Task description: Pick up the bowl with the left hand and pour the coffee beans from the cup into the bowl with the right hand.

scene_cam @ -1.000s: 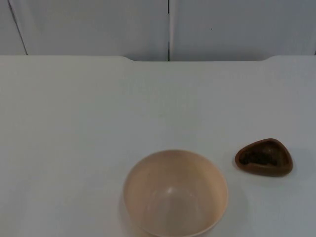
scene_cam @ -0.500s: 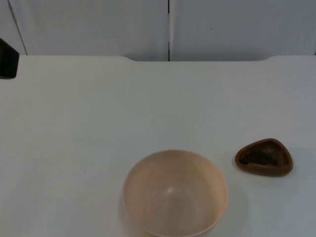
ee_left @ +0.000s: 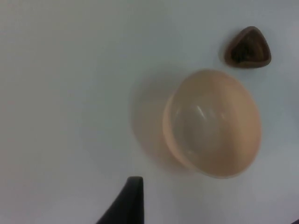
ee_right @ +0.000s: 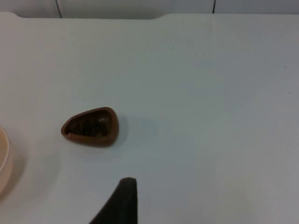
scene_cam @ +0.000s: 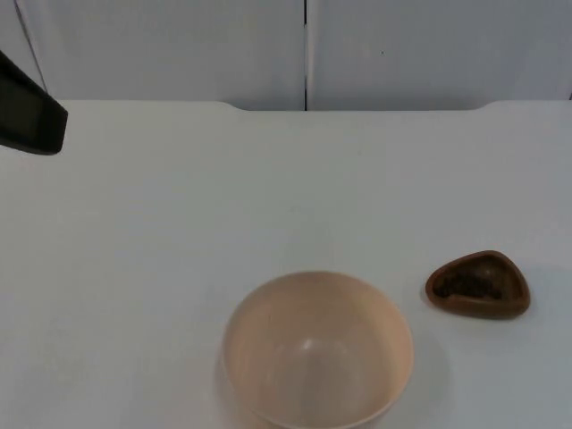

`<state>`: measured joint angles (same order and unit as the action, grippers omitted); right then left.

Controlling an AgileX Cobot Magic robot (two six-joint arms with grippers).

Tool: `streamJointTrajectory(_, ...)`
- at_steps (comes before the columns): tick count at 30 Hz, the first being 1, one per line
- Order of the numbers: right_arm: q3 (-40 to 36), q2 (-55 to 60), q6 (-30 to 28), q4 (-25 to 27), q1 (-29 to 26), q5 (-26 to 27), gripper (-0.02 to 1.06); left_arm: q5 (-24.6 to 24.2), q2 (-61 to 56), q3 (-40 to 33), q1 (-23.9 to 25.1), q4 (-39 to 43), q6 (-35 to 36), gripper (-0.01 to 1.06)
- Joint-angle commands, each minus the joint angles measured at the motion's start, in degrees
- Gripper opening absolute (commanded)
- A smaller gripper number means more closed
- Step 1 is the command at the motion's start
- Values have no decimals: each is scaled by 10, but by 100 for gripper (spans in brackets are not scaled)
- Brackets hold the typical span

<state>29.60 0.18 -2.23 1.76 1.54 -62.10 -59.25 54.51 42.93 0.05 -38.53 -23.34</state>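
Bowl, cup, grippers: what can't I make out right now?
- Bowl: near rim cut off by the top view's lower edge.
- Cup: dark contents, presumably the beans, too small to make out singly.
- Left gripper and right gripper: one fingertip each at the wrist views' edge; both open, the other fingertip out of view.

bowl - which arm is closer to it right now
Hard to call. The left arm is at the table's far left edge, well away from the bowl. The right arm's wrist view looks over the brown cup, with the bowl's rim at its edge.
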Motion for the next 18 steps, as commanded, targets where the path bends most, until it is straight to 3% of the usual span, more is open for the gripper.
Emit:
streamJointTrajectory(1,0,-2,1,-1,-4,3,105,2,7,4,-1,-2,-3,101)
streamJointTrajectory(11,0,-2,1,-1,-4,3,105,27,62,4,-7,17,-2,101)
streamJointTrajectory(18,0,-2,1,-1,-4,3,105,76,117,4,-86,36,8,101)
